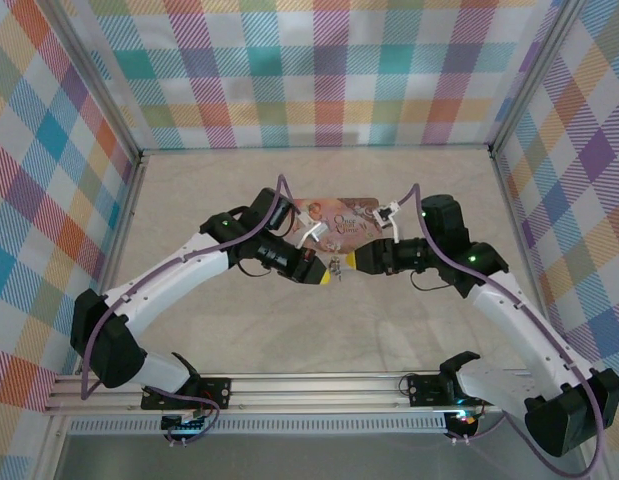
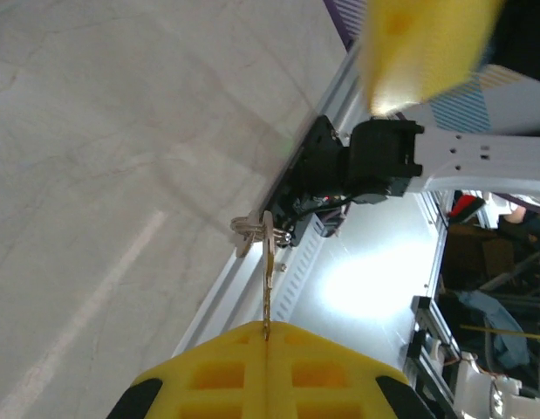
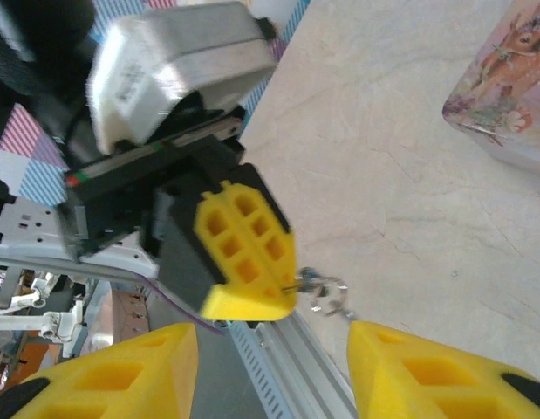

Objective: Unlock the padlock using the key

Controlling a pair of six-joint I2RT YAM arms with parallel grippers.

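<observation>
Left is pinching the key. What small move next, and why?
Probably ease the right gripper in a little to take the key. It stands open and holds nothing, and it is close to the ring end of the key, which the shut left gripper pinches by its blade.

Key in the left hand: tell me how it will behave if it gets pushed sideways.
The key is a thin metal strip pinched only at one end by the left hand, so it is probably stiff but may pivot in the grip. The loose ring at its far end likely swings. It looks very light.
</observation>
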